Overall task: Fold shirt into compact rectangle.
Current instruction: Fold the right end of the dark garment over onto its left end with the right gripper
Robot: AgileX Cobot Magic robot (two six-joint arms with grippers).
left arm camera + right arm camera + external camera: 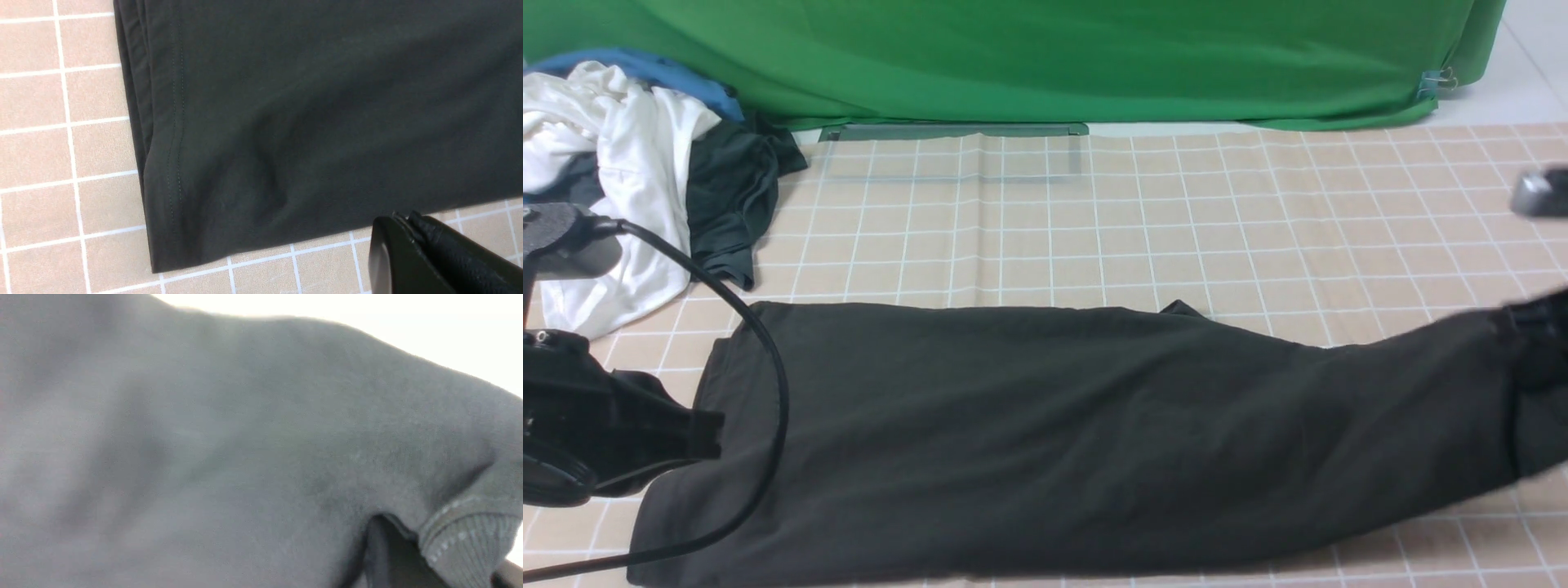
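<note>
A shirt (1045,425) of dark, matt knit cloth, with a ribbed, stitched collar (461,539). The tan checked table cover (1176,220) looks smooth but creased along its folds. The green backdrop (1045,57) is cloth with a faint sheen. The left gripper (402,220) shows smooth black plastic beside a pebbled, leathery pad. A black cable (784,392) looks glossy.

Left arm (596,416) is chunky matte black, with a grey cylinder (568,237) up top and 1 fat black cable (784,400) looping off it. Left tool (404,216) has 2 black fingers (384,253), 1 smooth, 1 grainy. Right arm (1539,327) looks black too, pretty blurry.
</note>
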